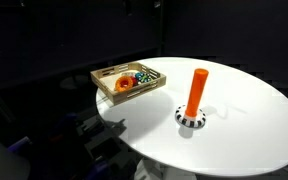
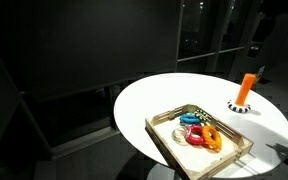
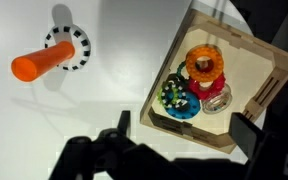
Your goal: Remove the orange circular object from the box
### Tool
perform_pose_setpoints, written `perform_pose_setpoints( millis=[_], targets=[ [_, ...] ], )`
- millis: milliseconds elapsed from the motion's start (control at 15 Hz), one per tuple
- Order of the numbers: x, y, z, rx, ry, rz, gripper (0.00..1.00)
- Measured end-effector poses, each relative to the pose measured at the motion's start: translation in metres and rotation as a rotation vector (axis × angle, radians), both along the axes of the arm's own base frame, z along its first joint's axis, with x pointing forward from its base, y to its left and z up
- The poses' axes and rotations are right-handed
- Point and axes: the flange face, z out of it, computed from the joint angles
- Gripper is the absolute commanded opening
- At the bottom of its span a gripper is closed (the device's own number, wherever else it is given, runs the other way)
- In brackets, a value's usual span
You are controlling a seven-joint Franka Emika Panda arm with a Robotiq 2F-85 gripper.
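Observation:
The orange circular object [image 3: 204, 65] is a flat ring that lies on a red piece inside the box [image 3: 256, 68], a shallow light-wood tray. Blue and green rings [image 3: 181, 102] and a clear ring lie beside it. In both exterior views the ring [image 1: 124, 84] [image 2: 212, 139] shows in the box [image 1: 111, 93] [image 2: 156, 130] near the table's edge. My gripper [image 3: 184, 124] is open and empty. It hangs high above the table, beside the box. I cannot make out the gripper in the exterior views.
A tall orange peg [image 1: 196, 92] [image 2: 245, 88] [image 3: 42, 64] stands on a checkered base [image 1: 189, 118] on the round white table [image 1: 244, 120], apart from the box. The surroundings are dark. The box sits close to the table's edge.

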Motion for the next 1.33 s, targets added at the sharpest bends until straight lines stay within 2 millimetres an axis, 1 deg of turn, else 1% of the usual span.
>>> perform_pose_setpoints(
  millis=[333,667,933,1200,1333],
  targets=[
    [0.013,0.032,-0.051,-0.002,0.025,0.056,1.0],
    [0.012,0.061,-0.103,-0.008,0.08,0.116,1.0],
    [0.007,0.071,-0.133,-0.011,0.107,0.222,1.0],
    [0.008,0.075,-0.156,-0.019,0.089,0.311,1.0],
    [0.008,0.076,-0.163,-0.024,0.09,0.324,1.0]
  ],
)
